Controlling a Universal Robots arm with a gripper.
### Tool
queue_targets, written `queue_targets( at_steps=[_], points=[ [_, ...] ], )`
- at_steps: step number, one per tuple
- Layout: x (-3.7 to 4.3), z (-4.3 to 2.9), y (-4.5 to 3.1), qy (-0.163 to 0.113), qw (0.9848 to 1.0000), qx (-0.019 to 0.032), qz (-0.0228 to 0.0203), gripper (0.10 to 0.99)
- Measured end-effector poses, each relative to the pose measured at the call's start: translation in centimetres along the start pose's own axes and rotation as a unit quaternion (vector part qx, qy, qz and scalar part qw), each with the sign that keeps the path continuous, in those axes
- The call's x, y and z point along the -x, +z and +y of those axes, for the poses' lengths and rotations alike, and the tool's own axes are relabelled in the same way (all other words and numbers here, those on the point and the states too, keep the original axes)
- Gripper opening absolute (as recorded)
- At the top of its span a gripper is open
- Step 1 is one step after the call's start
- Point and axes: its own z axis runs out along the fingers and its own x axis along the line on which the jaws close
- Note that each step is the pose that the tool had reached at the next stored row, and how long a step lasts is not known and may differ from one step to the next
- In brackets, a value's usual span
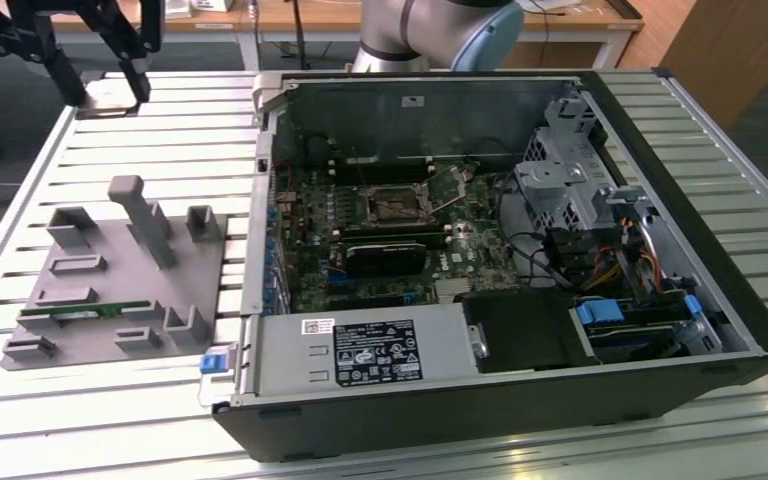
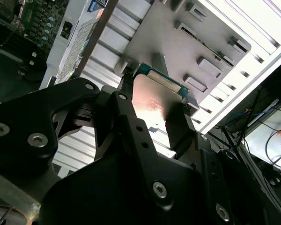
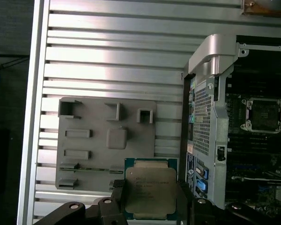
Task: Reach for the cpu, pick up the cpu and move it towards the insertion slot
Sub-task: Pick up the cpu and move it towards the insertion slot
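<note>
Exterior view: the open computer case lies on its side on the slatted worktop, motherboard facing up. The insertion slot sits near the board's middle, its silver frame around a dark centre. The grey fixture tray rests toward the exterior view's left, well apart from the slot. The pincer hangs high over the worktop's far corner on that same side, beyond the tray.

Second wrist view: the pincer is clamped on the cpu, one dark finger on each of two opposite edges. We judge the edge grip keeps the pads off both flat faces. The chip is lifted clear, with the tray behind it.

First wrist view: the cpu is held flat between the fingers, metal lid toward the camera, green rim showing around it. It is near-square, so we log no clear long axis; its edges run roughly parallel to those of the tray and the case wall. The slot lies well apart, inside the case.
</note>
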Motion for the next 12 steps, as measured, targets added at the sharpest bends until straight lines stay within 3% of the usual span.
queue_targets(
  at_steps=[12],
  points=[
    [1.68,-0.07,-0.01,0.0,1.0,0.0,0.0,0.529]
  ],
)
